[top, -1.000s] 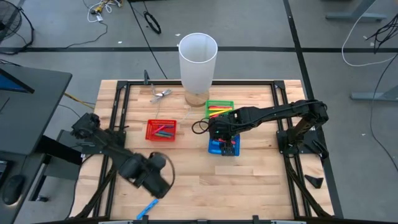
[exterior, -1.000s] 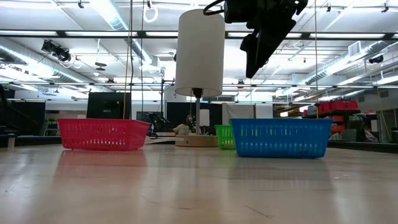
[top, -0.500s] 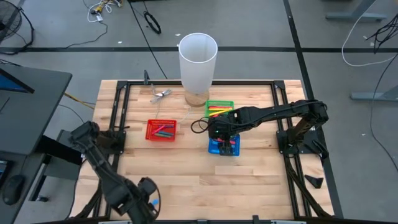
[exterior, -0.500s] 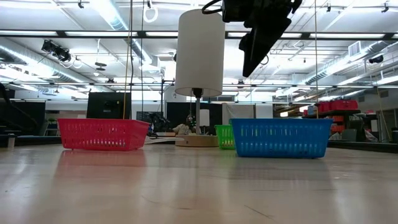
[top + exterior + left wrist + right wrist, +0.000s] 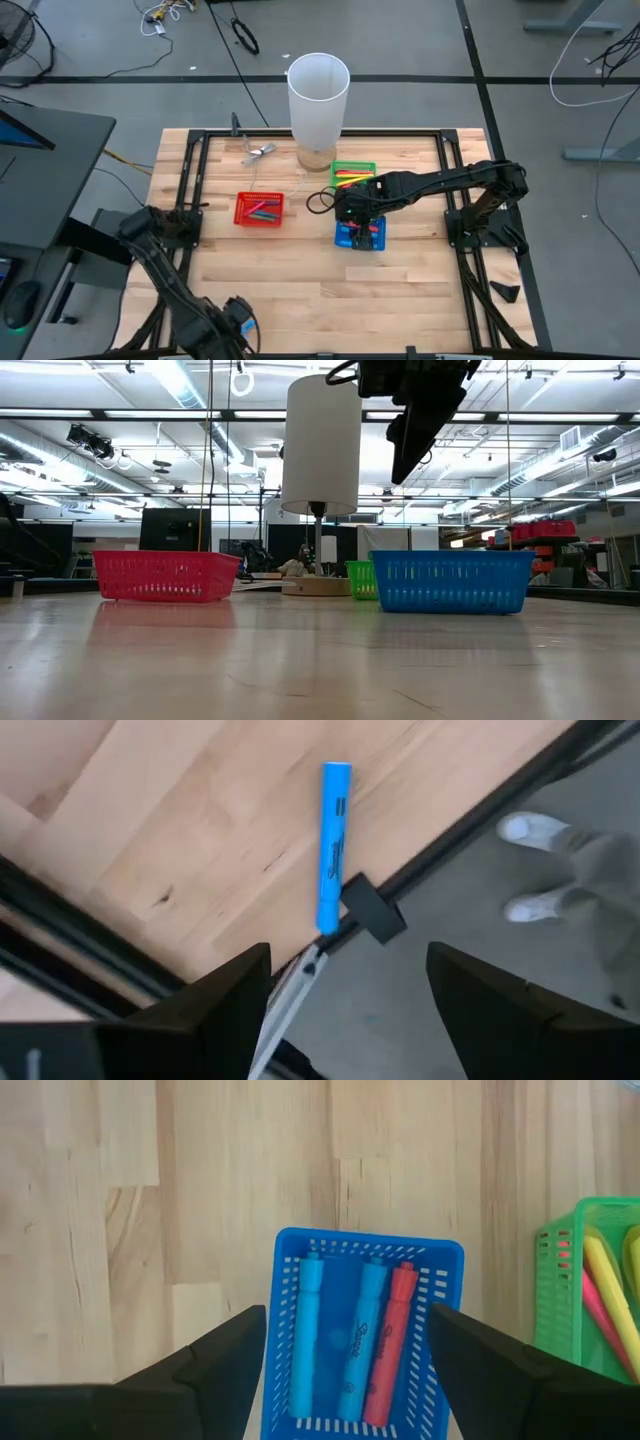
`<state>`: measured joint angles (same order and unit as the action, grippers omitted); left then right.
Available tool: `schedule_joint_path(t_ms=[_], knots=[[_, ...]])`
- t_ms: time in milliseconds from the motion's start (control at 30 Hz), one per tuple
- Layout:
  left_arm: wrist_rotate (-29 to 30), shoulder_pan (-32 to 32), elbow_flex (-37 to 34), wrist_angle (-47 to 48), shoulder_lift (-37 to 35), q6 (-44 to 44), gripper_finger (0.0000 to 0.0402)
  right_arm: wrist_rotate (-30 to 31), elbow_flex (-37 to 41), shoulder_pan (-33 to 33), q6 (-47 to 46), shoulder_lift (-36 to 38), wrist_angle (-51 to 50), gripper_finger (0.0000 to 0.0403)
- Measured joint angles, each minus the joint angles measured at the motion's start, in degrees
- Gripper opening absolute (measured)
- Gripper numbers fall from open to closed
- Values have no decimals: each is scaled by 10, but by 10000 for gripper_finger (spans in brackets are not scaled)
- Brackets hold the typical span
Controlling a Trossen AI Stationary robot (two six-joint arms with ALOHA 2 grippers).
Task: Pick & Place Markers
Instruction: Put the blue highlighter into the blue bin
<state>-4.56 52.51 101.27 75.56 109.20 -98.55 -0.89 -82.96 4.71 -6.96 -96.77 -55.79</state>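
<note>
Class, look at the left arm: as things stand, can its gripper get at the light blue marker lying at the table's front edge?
Probably yes. The open left gripper hovers over the light blue marker, nothing between them, though the black table frame touches its end.

green basket (image 5: 580, 1295) cut off, red basket's markers (image 5: 262, 211) indistinct

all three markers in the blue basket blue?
No: the blue basket holds two light blue markers and one red marker.

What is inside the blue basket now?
The blue basket holds three markers: two light blue markers and one red marker. Its near end is outside the right wrist view.
</note>
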Motion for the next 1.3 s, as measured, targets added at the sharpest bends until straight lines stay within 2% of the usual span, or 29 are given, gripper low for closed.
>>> schedule_joint_path(t_ms=[333,567,967,1100,1300], knots=[[12,-3,0,-25,100,69,275,0,0,0,-1,0,0,275],[9,-2,-2,-34,142,108,275,-1,0,0,-1,0,0,275],[2,2,-74,-109,146,93,275,-2,0,0,-1,0,-7,275],[-7,2,-107,-174,142,93,275,-2,0,0,-1,0,-8,275],[-22,1,-113,-188,141,107,273,-2,0,0,-1,0,-12,275]])
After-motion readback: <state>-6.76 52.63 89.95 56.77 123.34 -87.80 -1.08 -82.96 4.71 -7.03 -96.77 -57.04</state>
